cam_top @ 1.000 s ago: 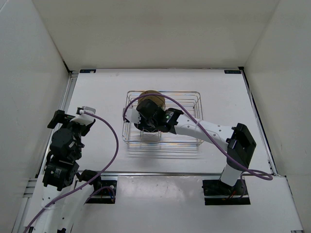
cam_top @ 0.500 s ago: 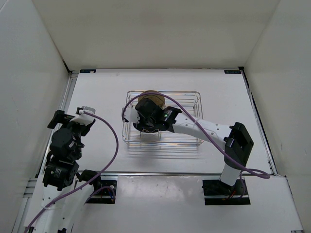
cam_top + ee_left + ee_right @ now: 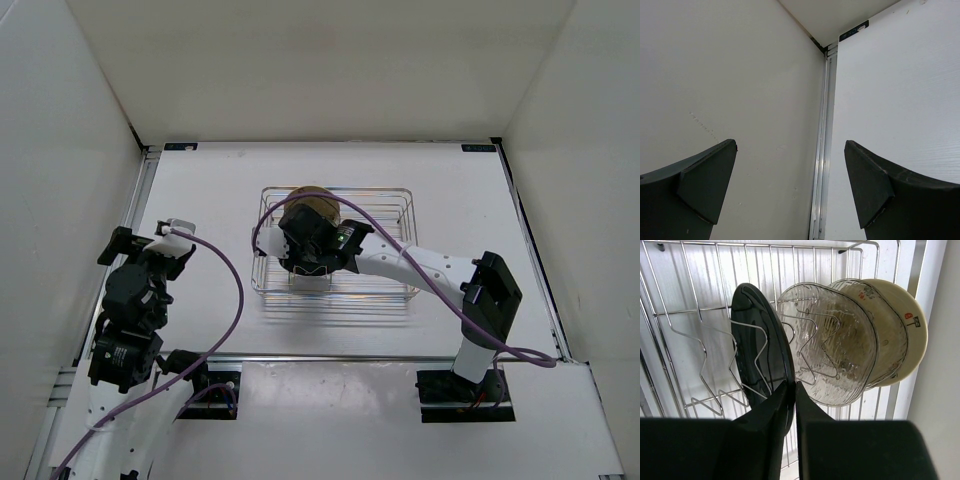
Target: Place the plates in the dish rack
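Over the last second the right arm's elbow has drifted slightly left and its wrist has nudged a little over the dish rack (image 3: 380, 189); the left arm has not stirred. The right claw (image 3: 791, 390) pinches the rim of the black plate (image 3: 757, 345), which stands on edge in a divider slot, just beside a pale translucent plate (image 3: 830, 340), with the tan plate (image 3: 910, 325) beyond. The plate looks seated, so part the fingers only slightly, then withdraw along the plate's plane to avoid tipping it onto its neighbour. The left claw (image 3: 790, 170) is spread and empty over the surface (image 3: 200, 190)
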`<state>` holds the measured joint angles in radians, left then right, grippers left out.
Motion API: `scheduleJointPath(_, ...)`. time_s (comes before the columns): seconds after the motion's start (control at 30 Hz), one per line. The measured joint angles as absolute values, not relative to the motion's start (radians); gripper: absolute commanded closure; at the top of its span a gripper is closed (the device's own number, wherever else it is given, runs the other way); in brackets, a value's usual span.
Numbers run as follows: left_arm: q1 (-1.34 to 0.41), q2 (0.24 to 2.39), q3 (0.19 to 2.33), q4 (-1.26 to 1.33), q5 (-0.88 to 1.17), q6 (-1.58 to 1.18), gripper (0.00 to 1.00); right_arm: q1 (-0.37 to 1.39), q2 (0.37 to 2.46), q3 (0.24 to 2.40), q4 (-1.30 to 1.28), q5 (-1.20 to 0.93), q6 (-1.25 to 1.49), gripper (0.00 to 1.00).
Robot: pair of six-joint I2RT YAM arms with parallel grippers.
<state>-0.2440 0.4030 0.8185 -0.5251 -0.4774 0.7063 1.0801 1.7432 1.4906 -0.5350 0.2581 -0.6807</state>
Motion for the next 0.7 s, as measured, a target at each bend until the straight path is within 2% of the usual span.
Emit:
scheduleJointPath(0.1, -0.238, 0.403, 0.818, -0.525, -0.477, 0.706, 0.0, 1.081, 1.743, 1.49, -0.547, 0.238, -0.682, 0.7)
scheduleJointPath(0.3, -0.237, 0.403, 0.818, -0.525, -0.468, 0.706, 0.0, 1.082, 1.743, 1.49, -0.557, 0.221, -0.689, 0.64)
scheduleJointPath(0.43, -0.237, 0.403, 0.818, -0.527, -0.463, 0.706, 0.0, 1.082, 1.743, 1.49, -0.564, 0.215, -0.694, 0.53)
scheduleJointPath(0.5, -0.237, 0.403, 0.818, -0.528, -0.463, 0.706, 0.0, 1.082, 1.743, 1.49, -0.57, 0.217, -0.707, 0.53)
scheduleJointPath(0.7, -0.237, 0.405, 0.839, -0.54, -0.462, 0.701, 0.0, 1.082, 1.743, 1.537, -0.591, 0.252, -0.762, 0.45)
